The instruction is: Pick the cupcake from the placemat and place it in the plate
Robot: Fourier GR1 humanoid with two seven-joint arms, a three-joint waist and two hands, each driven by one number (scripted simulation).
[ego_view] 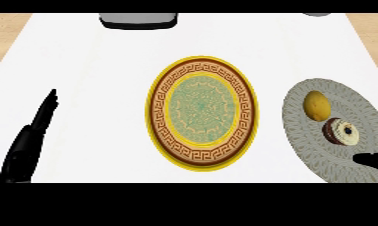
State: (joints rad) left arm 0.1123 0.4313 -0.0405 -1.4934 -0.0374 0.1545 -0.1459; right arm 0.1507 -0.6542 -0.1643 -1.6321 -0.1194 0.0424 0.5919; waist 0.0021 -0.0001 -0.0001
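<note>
Head view, cupcake: my cupcake point(342, 132) sits on the grey placemat point(310, 145) at the right, just beside a yellow lemon point(317, 105) that lies above it in the view.
Handling: I judge it light, soft and easily crushed; I would take it low around its dark sides, clear of the pale top.
Plate: the gold-rimmed plate point(203, 67) lies mid-surface, left of the placemat, with nothing on it.
Right hand: only a black tip of my right hand point(367, 159) shows at the right edge, just below the cupcake, not touching; I cannot tell its fingers' state.
Left hand: my left hand point(33, 132) rests at the left, fingers straight and together, well apart from everything.
</note>
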